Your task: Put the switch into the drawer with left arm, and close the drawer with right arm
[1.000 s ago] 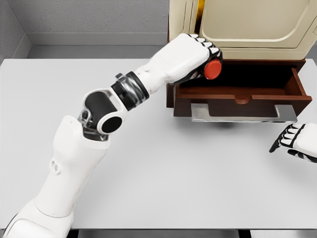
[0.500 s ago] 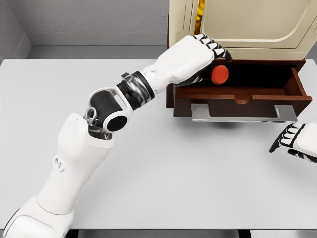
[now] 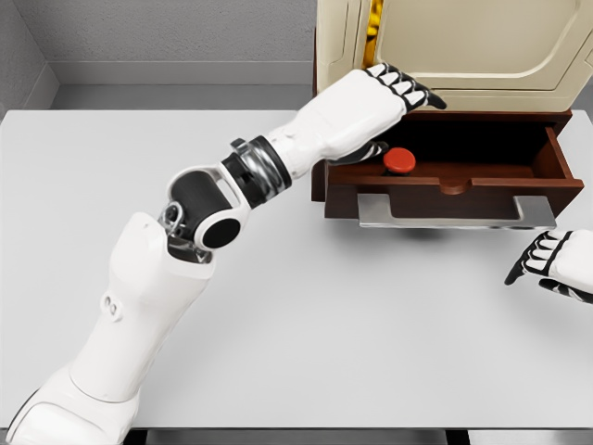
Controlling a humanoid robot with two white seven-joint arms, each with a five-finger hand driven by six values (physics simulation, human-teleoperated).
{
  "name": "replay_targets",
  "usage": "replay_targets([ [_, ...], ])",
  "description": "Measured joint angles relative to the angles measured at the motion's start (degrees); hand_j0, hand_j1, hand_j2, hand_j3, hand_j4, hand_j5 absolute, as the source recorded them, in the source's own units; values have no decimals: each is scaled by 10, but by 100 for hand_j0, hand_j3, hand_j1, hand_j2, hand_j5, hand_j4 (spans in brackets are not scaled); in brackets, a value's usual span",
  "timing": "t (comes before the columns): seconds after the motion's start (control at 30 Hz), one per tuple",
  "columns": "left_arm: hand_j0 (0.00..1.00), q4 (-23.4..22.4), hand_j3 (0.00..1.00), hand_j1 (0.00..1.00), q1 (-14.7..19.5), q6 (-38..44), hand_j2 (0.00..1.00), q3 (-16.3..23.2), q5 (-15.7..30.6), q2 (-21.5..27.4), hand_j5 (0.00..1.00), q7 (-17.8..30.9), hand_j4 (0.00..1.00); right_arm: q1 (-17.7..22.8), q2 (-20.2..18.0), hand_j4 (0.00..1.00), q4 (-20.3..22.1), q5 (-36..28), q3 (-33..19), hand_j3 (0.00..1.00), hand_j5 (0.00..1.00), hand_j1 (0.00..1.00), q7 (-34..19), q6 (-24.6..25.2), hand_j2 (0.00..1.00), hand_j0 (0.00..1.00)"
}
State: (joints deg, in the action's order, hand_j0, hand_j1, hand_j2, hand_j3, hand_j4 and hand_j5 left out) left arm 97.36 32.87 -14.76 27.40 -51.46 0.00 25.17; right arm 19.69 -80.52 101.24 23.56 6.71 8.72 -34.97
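The switch [image 3: 399,160], a round red button, lies inside the open dark-wood drawer [image 3: 445,185] at its left end. My left hand [image 3: 397,104] hovers just above and left of it over the drawer's left corner, fingers spread and holding nothing. My right hand [image 3: 548,264] rests on the table at the right edge, below the drawer's front right corner, its fingers loosely curled around nothing.
The drawer sticks out of a dark-wood cabinet [image 3: 463,46] at the back of the white table [image 3: 306,306]. A metal handle bar [image 3: 454,215] runs along the drawer front. A grey wall stands behind the table.
My left hand carried the switch right over the drawer and let go. The switch dropped into the drawer and the fingers spread. The right hand stayed put.
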Motion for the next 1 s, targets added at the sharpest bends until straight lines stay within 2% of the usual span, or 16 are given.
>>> replay_targets([
  [0.03,100,1,100,100,0,0,100,0,1,0,100,0,100,0,0,60,0,0,0,60,60,60,0,0,60,60],
  [0.17,100,26,100,100,-3,-5,100,1,19,0,100,3,100,0,0,60,0,0,0,60,60,60,0,0,60,60],
  [0.27,100,46,100,100,16,-7,100,2,82,0,100,9,100,0,0,60,0,0,0,60,60,60,0,0,60,60],
  [0.37,100,54,100,100,33,-5,100,2,207,1,100,22,100,0,0,60,0,0,0,60,60,60,0,0,60,60],
  [0.53,100,57,100,100,34,9,100,9,473,43,100,77,100,0,-1,60,-1,0,0,60,60,60,1,0,60,60],
  [0.77,100,58,100,100,30,130,100,21,782,131,100,96,100,0,0,61,-1,0,0,61,61,61,0,0,61,61],
  [0.87,100,58,100,100,29,193,100,24,871,160,100,98,100,0,0,61,-1,0,0,61,61,61,0,0,61,61],
  [1.0,100,58,100,100,31,259,100,25,915,188,100,98,100,0,0,61,-1,0,0,61,61,61,0,0,61,61],
])
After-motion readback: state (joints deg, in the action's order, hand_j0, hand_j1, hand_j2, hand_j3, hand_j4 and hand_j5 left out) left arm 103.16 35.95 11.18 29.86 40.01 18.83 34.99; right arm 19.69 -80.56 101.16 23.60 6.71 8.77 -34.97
